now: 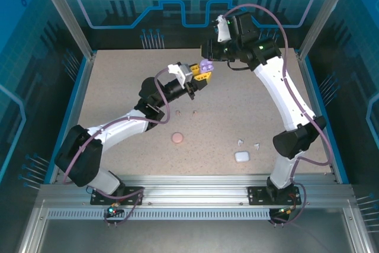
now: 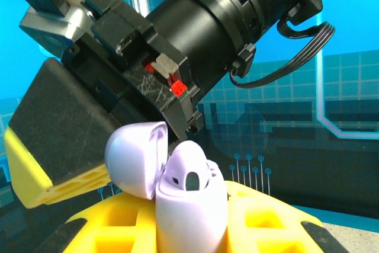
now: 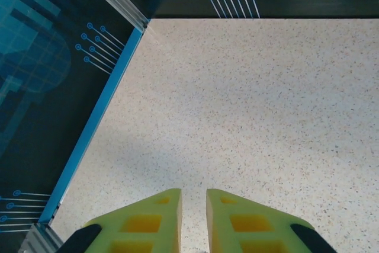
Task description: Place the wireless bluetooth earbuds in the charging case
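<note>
– Speckled table point(image 1: 118, 87) nearest us carries a white charging case point(image 1: 241, 156), with two tiny white earbuds point(image 1: 240, 142) just beyond it and a pink case point(image 1: 177, 137) off to the left.

– Farther in, our left gripper point(image 1: 200, 74) is clamped on the purple charging case point(image 2: 189, 211). It is raised off the table, with its lid point(image 2: 133, 158) swung open to one side.

– And our right gripper point(image 3: 190, 198)?

– It is almost closed, with a thin slit between the fingers and nothing in it that we can see. It hangs just behind the purple case, facing down at bare table.

– So we judge the step to be closing that raised case, with its buds already in. We should hold it with the mouth up and come in from behind the lid. The lid swings over the buds, and we let go only once it sits flush.

– What can't we make out?

– A dark oval shows in the case mouth, on a seated bud. The second bud is hard to make out. Two specks point(image 1: 194, 111) beyond the pink case are pale pink, most likely earbuds.
</note>
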Robot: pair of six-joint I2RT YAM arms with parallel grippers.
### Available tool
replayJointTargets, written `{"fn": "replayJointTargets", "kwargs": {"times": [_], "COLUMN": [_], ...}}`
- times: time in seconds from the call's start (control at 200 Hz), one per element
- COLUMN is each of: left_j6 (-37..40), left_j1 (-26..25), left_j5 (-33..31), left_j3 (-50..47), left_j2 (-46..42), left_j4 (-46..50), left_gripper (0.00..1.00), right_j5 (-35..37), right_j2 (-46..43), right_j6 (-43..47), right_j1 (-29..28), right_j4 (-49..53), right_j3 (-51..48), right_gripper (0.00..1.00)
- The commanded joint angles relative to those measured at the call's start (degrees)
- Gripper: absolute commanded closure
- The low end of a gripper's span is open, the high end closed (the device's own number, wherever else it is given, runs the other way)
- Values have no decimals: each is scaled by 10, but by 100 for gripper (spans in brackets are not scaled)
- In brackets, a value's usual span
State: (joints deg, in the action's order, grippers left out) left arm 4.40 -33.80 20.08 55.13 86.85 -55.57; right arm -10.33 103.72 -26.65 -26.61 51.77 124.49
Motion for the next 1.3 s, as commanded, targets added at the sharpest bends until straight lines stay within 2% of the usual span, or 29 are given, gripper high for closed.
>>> {"fn": "replayJointTargets", "kwargs": {"times": [0.0,0.2,0.355,0.48,0.61,0.745,0.78,0.865,1.005,1.12,1.296], "left_j6": [-6,-13,-45,-107,-192,-306,-343,-397,-485,-524,-541], "left_j1": [-3,-3,-3,-4,-4,-4,-3,-3,-4,-4,-1], "left_j5": [-7,-7,-15,-22,-24,-37,-36,-1,28,38,46], "left_j3": [21,28,37,47,72,132,158,227,290,359,459], "left_j2": [7,18,48,94,151,215,234,287,360,410,471], "left_j4": [-6,-3,11,30,65,156,202,288,328,422,553], "left_gripper": [100,100,100,100,100,100,100,100,100,100,100], "right_j5": [3,49,119,123,144,167,173,173,167,157,151], "right_j2": [-55,-122,-134,-154,-186,-214,-224,-247,-271,-284,-303], "right_j6": [20,8,-46,-97,-111,-120,-125,-135,-143,-149,-150], "right_j1": [-17,-11,33,91,113,120,121,123,123,123,123], "right_j4": [21,-11,-20,-45,-74,-84,-89,-107,-118,-125,-137], "right_j3": [-43,-132,-167,-240,-325,-394,-412,-449,-478,-496,-523], "right_gripper": [81,78,61,60,59,58,55,53,52,52,52]}}
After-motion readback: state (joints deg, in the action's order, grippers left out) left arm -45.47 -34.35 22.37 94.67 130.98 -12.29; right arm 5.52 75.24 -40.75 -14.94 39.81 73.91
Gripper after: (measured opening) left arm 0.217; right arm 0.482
